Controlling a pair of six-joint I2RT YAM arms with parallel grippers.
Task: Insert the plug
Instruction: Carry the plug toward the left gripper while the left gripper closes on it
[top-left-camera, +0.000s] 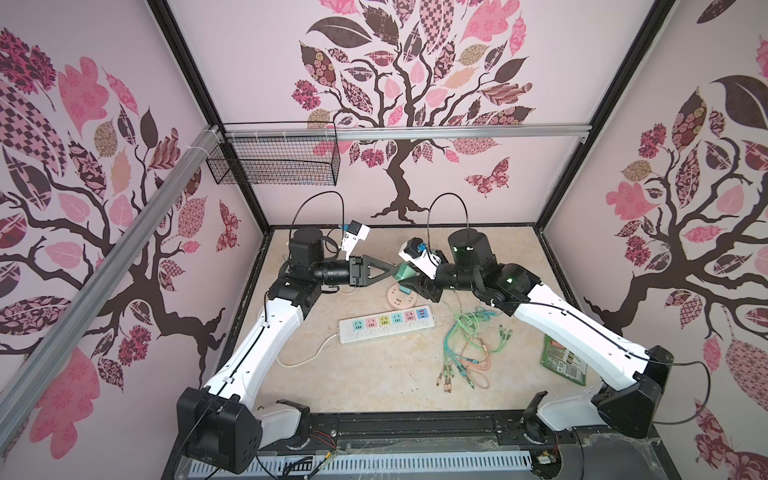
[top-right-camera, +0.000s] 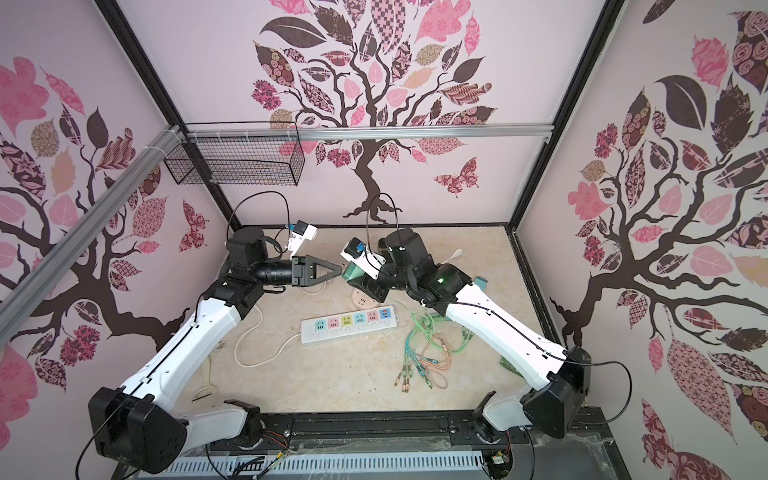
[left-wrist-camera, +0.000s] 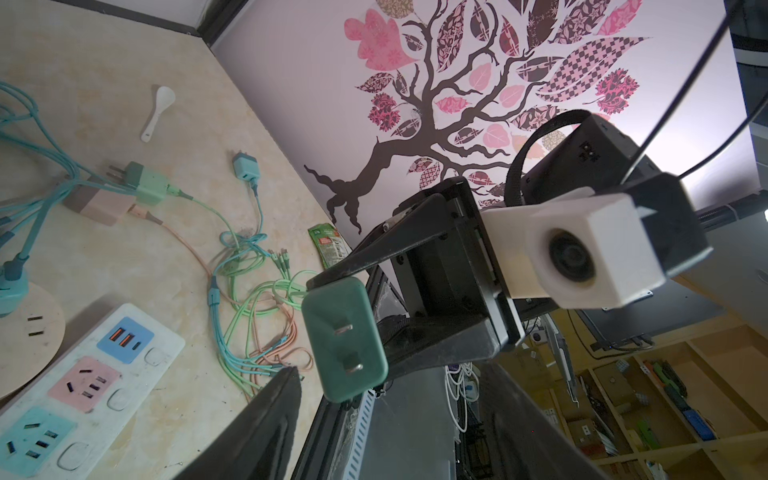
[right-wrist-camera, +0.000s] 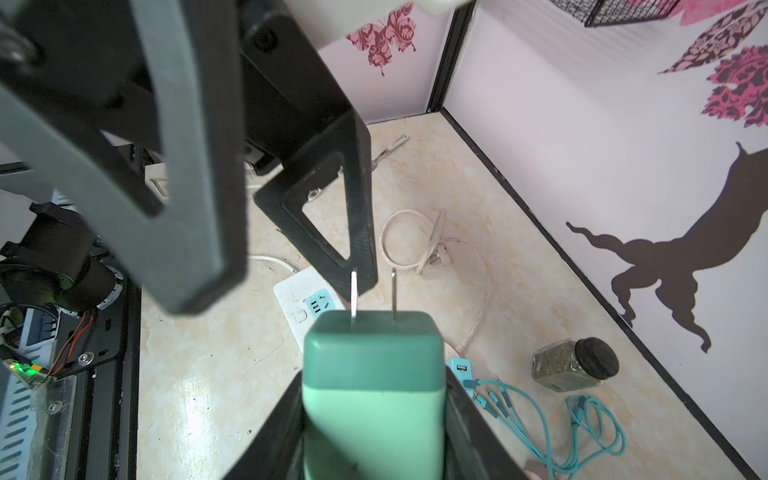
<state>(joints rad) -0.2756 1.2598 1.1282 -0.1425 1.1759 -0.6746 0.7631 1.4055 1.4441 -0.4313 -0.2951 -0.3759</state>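
The plug (right-wrist-camera: 372, 361) is a green block with two metal prongs, dark green at the prong end. My right gripper (right-wrist-camera: 374, 390) is shut on its pale green body and holds it in the air above the table. In both top views the plug (top-left-camera: 406, 272) (top-right-camera: 352, 272) hangs between the two arms, above a round socket disc (top-left-camera: 401, 296). The prongs face my left gripper (top-left-camera: 394, 268) (left-wrist-camera: 390, 386), which is open, its fingertips (right-wrist-camera: 361, 274) just ahead of them. The white power strip (top-left-camera: 386, 324) (left-wrist-camera: 83, 386) with coloured sockets lies on the table below.
A tangle of green, teal and pink cables (top-left-camera: 469, 345) lies right of the strip, with a green packet (top-left-camera: 565, 359) beyond it. Other chargers (left-wrist-camera: 137, 187), a white spoon (left-wrist-camera: 158, 110) and a spice jar (right-wrist-camera: 575, 365) sit near the back. A wire basket (top-left-camera: 274, 160) hangs on the rail.
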